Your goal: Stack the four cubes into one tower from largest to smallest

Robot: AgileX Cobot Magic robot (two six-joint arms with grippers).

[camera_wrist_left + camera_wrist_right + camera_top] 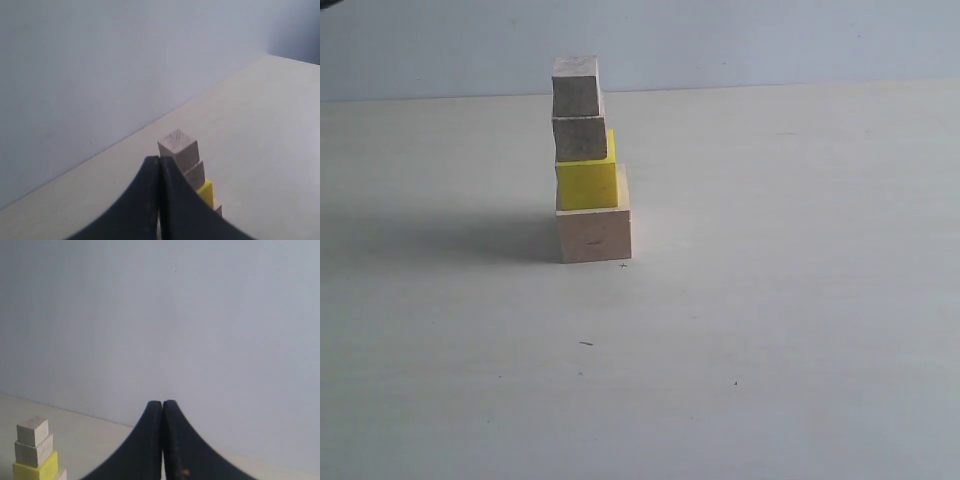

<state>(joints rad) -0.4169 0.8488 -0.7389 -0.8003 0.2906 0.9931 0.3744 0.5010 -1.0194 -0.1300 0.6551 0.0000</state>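
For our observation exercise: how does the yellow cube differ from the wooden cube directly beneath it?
Colour: the yellow cube is bright yellow; the bottom cube is pale wood. Size: the yellow cube is smaller than the bottom cube. Place: the yellow cube rests on the bottom cube, which stands on the table. Both sit upright.

No text, label, brand, number or sign can be read on the tower (587, 185), the table (780, 350) or elsewhere.
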